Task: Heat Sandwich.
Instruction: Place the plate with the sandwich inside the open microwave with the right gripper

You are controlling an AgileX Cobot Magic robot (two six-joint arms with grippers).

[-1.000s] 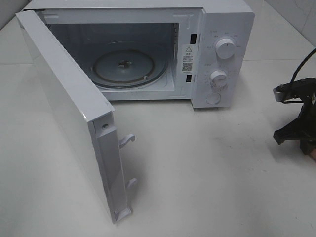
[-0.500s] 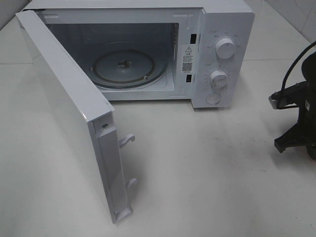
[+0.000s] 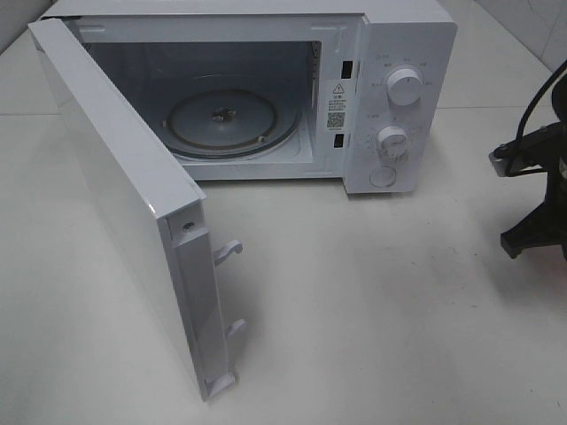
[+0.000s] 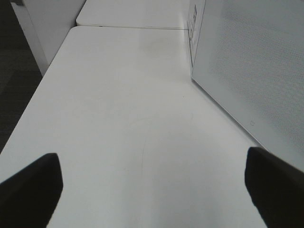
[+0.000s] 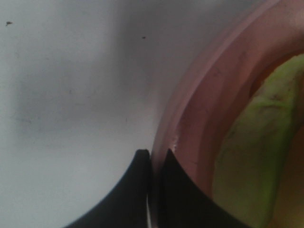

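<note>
Sandwich (image 5: 256, 142) lies on the pink plate (image 5: 199, 109) at the scene's right edge, my right gripper (image 5: 151, 161) shut tight against its rim, likely to carry both to the bare turntable (image 3: 232, 119) inside the open microwave (image 3: 403, 53), my left gripper (image 4: 152, 190) gaping idle left of the door (image 3: 106, 204).

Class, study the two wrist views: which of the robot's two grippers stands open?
The left gripper: its two dark fingers stand wide apart above the white table. The right gripper has its tips pinched together on the rim of the pink plate.
</note>
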